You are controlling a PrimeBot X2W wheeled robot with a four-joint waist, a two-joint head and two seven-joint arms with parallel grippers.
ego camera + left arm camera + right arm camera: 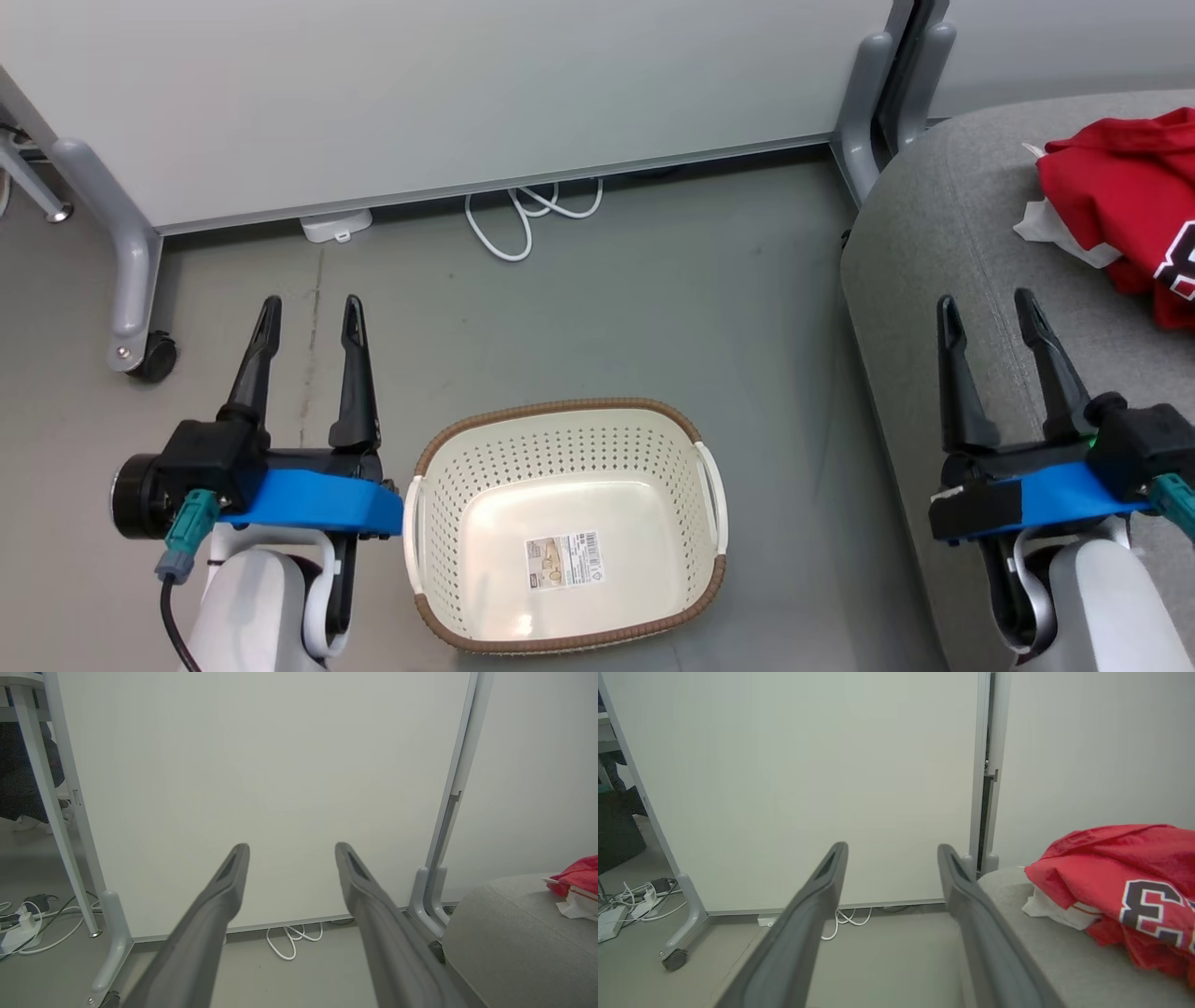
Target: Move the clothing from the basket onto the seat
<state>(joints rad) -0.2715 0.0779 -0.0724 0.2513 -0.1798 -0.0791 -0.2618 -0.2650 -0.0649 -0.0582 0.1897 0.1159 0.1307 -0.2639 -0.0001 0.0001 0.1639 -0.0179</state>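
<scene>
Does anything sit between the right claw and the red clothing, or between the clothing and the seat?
Nothing visible does. The red clothing already lies on the grey seat, beyond the open right claw; the basket is empty.

The basket [560, 408] is being shown upright on the floor [653, 280], near the left side of the seat [934, 243]. It is cream perforated plastic with a brown woven-look rim and a white handle at each side. Its bare bottom is being exposed, with a printed label [564, 560] stuck flat at the middle. The clothing [1116, 201] is being supported by the seat, a light grey upholstered cushion with rounded edges. The red fabric is being displayed as one crumpled heap, white trim sticking out at its left and black-and-white numerals showing on top.
</scene>
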